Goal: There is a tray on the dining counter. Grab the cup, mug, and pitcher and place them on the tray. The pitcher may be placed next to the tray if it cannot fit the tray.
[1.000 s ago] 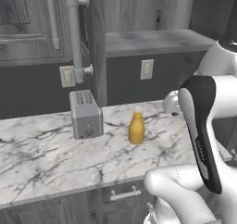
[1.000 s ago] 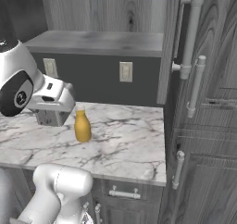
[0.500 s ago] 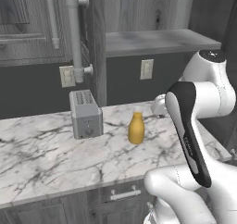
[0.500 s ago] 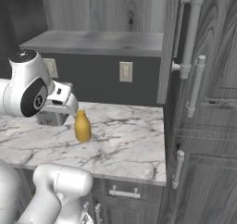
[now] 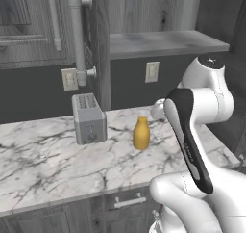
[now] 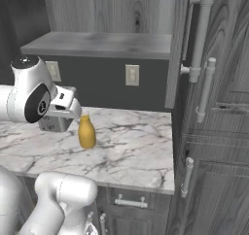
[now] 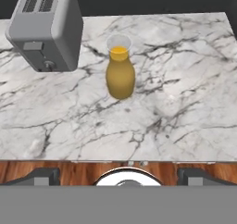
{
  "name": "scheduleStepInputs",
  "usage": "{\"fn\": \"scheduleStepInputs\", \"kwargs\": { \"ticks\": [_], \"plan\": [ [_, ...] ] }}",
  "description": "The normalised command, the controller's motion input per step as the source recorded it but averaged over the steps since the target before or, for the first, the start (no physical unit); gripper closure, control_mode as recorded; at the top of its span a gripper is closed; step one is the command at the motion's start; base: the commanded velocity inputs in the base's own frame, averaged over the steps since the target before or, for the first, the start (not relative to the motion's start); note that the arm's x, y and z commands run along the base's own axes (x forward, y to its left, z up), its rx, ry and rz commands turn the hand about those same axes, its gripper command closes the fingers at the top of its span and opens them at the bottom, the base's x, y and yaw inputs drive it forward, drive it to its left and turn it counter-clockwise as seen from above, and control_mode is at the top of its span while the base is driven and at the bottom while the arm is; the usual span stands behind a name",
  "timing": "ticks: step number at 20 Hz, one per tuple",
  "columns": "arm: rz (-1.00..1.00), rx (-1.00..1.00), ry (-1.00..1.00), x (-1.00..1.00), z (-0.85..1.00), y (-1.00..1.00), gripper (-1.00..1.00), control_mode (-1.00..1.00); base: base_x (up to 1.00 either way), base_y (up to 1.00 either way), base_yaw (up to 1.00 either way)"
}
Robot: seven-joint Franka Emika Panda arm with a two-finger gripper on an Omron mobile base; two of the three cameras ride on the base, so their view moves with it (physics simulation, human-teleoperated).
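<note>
Pitcher [image 5: 141,133] front and centre: the mustard-yellow, bottle-shaped vessel stands upright on the marble worktop [image 5: 48,160], long axis straight up, rounded body at the bottom and the narrower neck and mouth pointing at the ceiling. In the hand view the pitcher [image 7: 120,73] sits at the centre, and we look down into its open mouth, with a pale clear rim around it. No spout or handle can be made out, so there's no sideways heading to call.

Just to its left in the left base view stands the grey toaster [image 5: 88,118], slots up, near the pitcher but apart from it, with bare marble between the two. From the right base view the pitcher [image 6: 86,132] shows just right of the toaster [image 6: 54,122], which is partly hidden behind the arm's wrist.

And the gripper [image 7: 118,172]: its two dark fingertips [image 7: 39,176] rise far apart at the bottom of the hand view, jaws spread wide with nothing between them. It hangs back over the front edge of the worktop, a strip of wood floor showing below that edge, well short of the pitcher.

Behind it all, a dark back wall with a pale wall outlet [image 5: 152,71], a grey shelf above, and tall wood-grain cabinets [image 6: 219,132] closing off the worktop's right end.
</note>
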Motion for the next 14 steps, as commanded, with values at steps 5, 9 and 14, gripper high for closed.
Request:
{"fn": "scheduleStepInputs", "kwargs": {
  "ticks": [5,9,14],
  "plan": [
    [0.0,0.0,0.02,0.24,-0.02,0.09,-1.0,-1.0,0.0,0.0,0.0],
    [0.0,0.0,0.01,0.21,-0.11,0.0,-1.0,-1.0,0.0,0.0,0.0],
    [0.0,0.0,0.03,0.17,-0.1,0.0,-1.0,-1.0,0.0,0.0,0.0]
  ]
}}
